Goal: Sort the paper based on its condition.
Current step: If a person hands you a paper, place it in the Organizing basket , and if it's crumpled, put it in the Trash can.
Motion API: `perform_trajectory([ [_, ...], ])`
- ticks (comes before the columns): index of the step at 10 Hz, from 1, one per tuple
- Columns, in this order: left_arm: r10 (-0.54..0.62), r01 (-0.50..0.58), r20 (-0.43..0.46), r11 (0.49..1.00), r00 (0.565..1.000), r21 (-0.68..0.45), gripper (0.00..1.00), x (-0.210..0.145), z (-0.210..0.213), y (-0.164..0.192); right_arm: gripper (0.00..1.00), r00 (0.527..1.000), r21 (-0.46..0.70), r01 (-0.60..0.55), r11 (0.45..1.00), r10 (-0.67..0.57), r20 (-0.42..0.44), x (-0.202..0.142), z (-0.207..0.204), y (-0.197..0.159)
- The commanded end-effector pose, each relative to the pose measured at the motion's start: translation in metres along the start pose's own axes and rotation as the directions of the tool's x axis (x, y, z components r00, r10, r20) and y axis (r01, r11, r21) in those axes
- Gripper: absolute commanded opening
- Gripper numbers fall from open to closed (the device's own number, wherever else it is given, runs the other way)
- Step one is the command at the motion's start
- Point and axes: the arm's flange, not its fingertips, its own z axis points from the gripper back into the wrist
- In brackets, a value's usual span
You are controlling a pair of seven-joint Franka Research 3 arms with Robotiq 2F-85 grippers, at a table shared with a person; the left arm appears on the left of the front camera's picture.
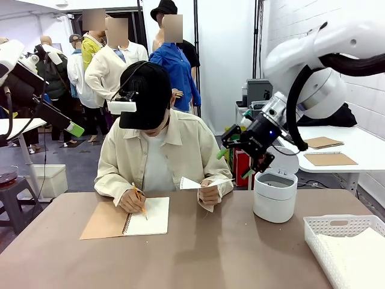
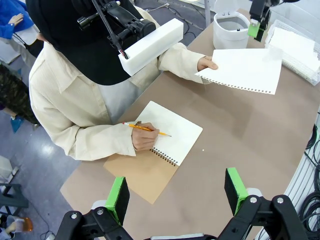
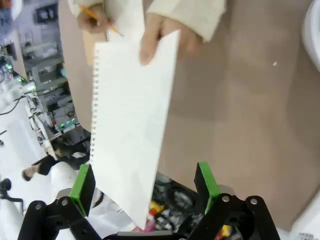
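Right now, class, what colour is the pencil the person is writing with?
The pencil is orange, clearest in the left wrist view.

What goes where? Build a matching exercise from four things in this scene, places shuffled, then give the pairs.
1. loose sheet
2. pencil
3. white bin
4. white basket

A. near right corner of the table
B. tip on the open notebook
C. held off the table in the person's hand
D. upright on the table, lid open

Pairs: 1-C, 2-B, 3-D, 4-A.
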Motion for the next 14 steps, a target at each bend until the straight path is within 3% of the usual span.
perform_trajectory([
  [1,0.003,-0.003,0.004,1.0,1.0,-0.004,1.0,0.0,0.0,0.0,1.0,0.976,0.16,0.196,0.967,-0.176,-0.131,0.018,-0.012,-0.01],
  [3,0.003,-0.003,0.004,1.0,1.0,-0.004,1.0,0.0,0.0,0.0,1.0,0.944,0.252,0.309,0.917,-0.262,-0.202,0.028,-0.03,-0.02],
  [6,0.003,-0.003,0.004,1.0,1.0,-0.004,1.0,0.0,0.0,0.0,1.0,0.918,0.306,0.374,0.875,-0.304,-0.254,0.029,-0.054,-0.025],
  [11,0.003,-0.003,0.004,1.0,1.0,-0.004,1.0,0.0,0.0,0.0,1.0,0.912,0.297,0.357,0.885,-0.261,-0.317,0.023,-0.075,-0.025],
  [13,0.003,-0.003,0.004,1.0,1.0,-0.004,1.0,0.0,0.0,0.0,1.0,0.914,0.302,0.372,0.878,-0.289,-0.285,0.024,-0.068,-0.025],
  [14,0.003,-0.003,0.004,1.0,1.0,-0.004,1.0,0.0,0.0,0.0,0.8,0.912,0.299,0.371,0.879,-0.284,-0.297,0.022,-0.071,-0.024],
])
